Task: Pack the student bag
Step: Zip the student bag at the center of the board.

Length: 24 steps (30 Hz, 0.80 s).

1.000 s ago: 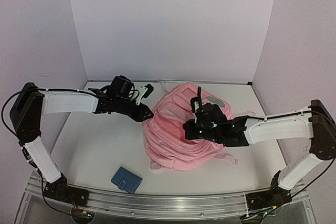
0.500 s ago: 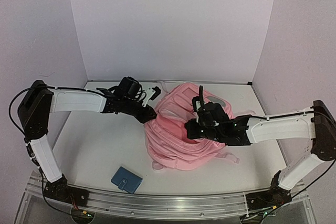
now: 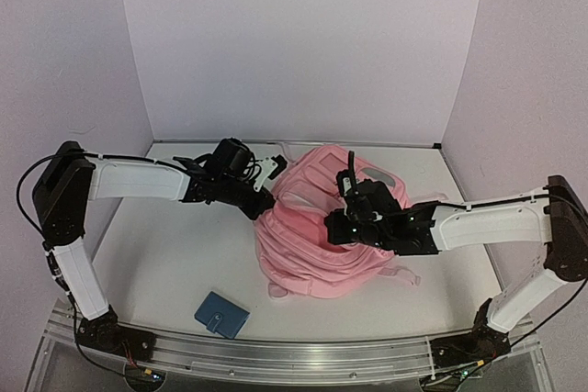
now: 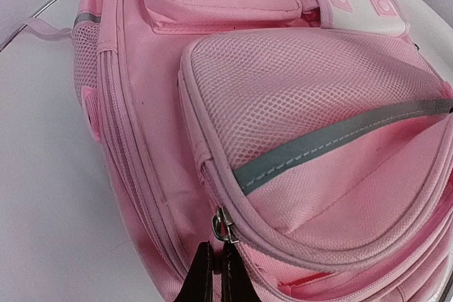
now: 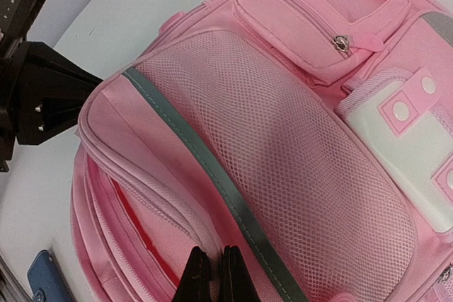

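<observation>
The pink student bag (image 3: 308, 259) lies face up at the middle of the table. My left gripper (image 3: 265, 201) is at its left edge, and its fingertips (image 4: 216, 270) are shut on the small metal zipper pull (image 4: 224, 225) of the seam beneath the mesh pocket (image 4: 297, 97). My right gripper (image 3: 333, 227) reaches in from the right. It is shut (image 5: 216, 270) on the pink piped rim of the bag's front panel, beside the grey stripe (image 5: 212, 175). A red-lined gap (image 5: 138, 228) shows along that seam.
A small blue wallet (image 3: 221, 315) lies near the front edge, left of the bag, and shows again as a blue wallet (image 5: 44, 282) in the right wrist view. White walls close in the table at the back and sides. The left arm's black wrist (image 5: 42, 97) sits close to the bag's side.
My left gripper has moved slightly right at the bag's edge, and the bag's left side has moved with it. The right gripper has stayed shut in place on the bag.
</observation>
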Each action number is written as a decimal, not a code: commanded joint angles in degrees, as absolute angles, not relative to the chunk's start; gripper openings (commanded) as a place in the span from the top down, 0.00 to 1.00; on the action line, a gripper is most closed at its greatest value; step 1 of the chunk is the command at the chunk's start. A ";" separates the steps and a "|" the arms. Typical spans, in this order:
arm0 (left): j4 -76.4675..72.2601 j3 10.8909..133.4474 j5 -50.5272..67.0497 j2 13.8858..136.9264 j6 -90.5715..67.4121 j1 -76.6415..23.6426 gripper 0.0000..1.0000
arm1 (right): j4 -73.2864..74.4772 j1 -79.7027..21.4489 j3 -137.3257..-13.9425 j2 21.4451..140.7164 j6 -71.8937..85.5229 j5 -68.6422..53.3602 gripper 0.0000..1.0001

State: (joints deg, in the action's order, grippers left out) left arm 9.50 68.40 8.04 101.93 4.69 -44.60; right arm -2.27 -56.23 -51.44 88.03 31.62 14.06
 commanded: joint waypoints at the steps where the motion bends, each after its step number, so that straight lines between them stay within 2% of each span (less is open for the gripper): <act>1: 13.84 64.80 4.89 95.16 5.30 -47.03 1.00 | -0.94 -55.15 -53.35 89.06 34.28 20.33 1.00; 18: 27.67 63.80 4.11 87.47 0.54 -53.71 1.00 | 0.00 -55.12 -54.60 91.23 37.65 22.98 1.00; 24: 33.32 66.26 12.24 86.98 -1.44 -53.77 1.00 | 0.00 -55.11 -55.11 91.69 37.47 23.25 1.00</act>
State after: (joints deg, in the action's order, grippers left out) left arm 23.05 63.47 2.33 89.87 0.47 -52.46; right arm 0.56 -56.45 -52.59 90.35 35.03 15.79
